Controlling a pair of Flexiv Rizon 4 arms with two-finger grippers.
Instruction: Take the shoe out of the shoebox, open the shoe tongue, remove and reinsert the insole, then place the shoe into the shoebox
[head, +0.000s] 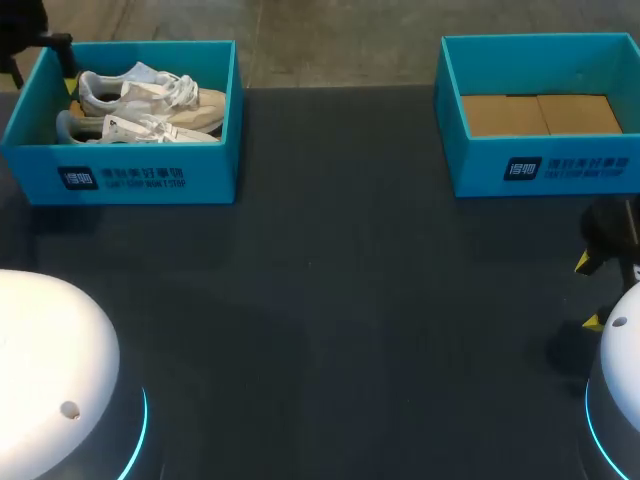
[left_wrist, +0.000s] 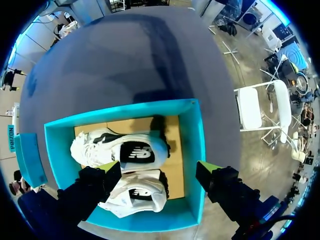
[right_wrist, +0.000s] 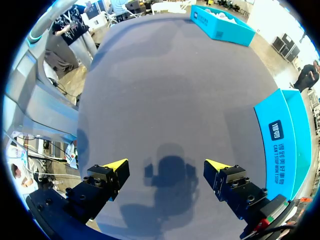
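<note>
The pair of white shoes (head: 140, 128) lies inside the left shoebox (head: 150, 178), which stands at about 10 o'clock on the table (head: 330, 300) in the head view. Both shoes lie side by side with the long axis running from 9 to 3 o'clock. The toes seem to point toward 3 o'clock, but this is not sure from here.

The left gripper (left_wrist: 160, 170) hangs directly above this box with its fingers spread wide and holding nothing. In the left wrist view one yellow tip stands over the nearer shoe (left_wrist: 135, 192). The other tip is at the box's short wall, and it cannot be told if it is inside or outside it. The second shoe (left_wrist: 120, 150) lies just ahead of the fingers. The gap between the fingers runs along the length of the shoes, not across them. So, as a judgement, the wrist must probably turn before it can pinch a shoe by its sides.

The right gripper (right_wrist: 166, 165) is also wide and holds nothing, above bare table at about 4 o'clock, near the empty shoebox (head: 540, 165) at 2 o'clock. It is well apart from the shoes, so the left arm is clearly the nearer one for lifting.
</note>
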